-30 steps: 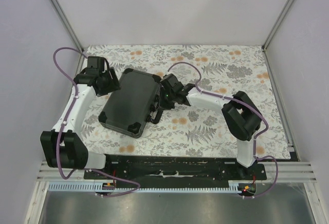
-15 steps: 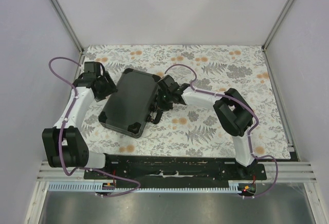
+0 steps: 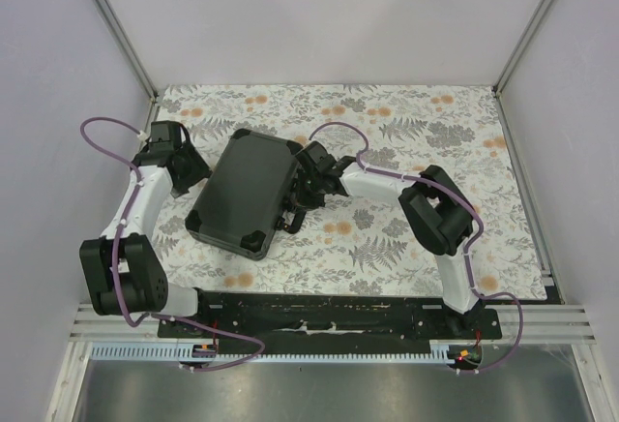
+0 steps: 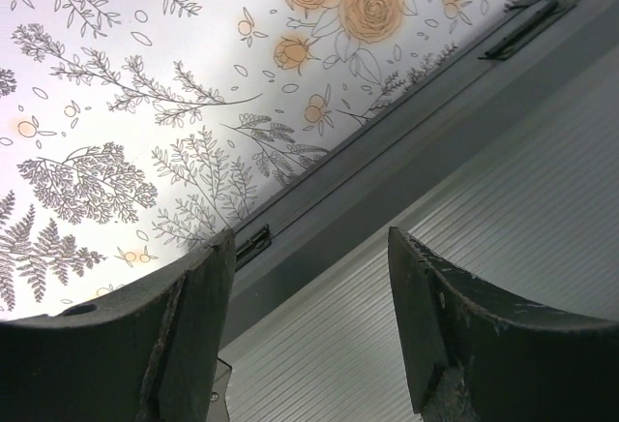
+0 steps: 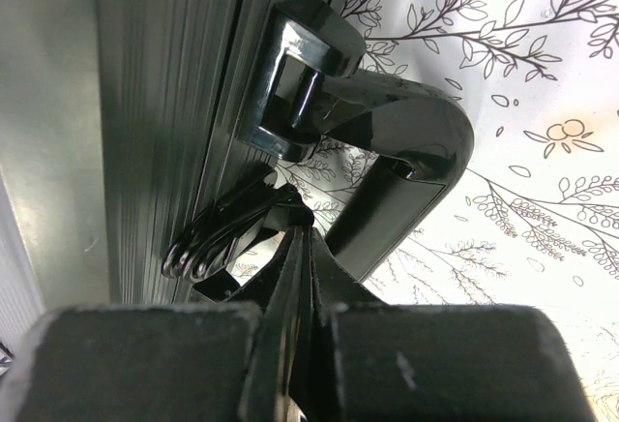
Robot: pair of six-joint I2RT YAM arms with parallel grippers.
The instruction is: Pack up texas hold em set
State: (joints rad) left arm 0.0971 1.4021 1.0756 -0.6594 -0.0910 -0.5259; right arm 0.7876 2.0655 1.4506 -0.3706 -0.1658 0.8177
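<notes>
Fingers (image 5: 276, 345) of the right gripper (image 5: 298, 248) pinched flat together, tips at the latch (image 5: 227, 238) just beside the handle (image 5: 406, 151); left gripper (image 4: 309, 248) spread wide, holding nothing

The black briefcase (image 3: 242, 190) lies shut and askew on the flowered cloth (image 3: 416, 122), mid-table between the two arms, its chips and cards out of sight, so the step in hand looks to be fastening the catch. To do it well, I judge, the closed tips should press the latch squarely toward the case wall, short and firm, and not slip off onto the handle. The case sits loose on the cloth and may skid, so the left gripper, open just beside the opposite long edge, would serve best as a stop against that edge. Whether the latch is already seated cannot be told
</notes>
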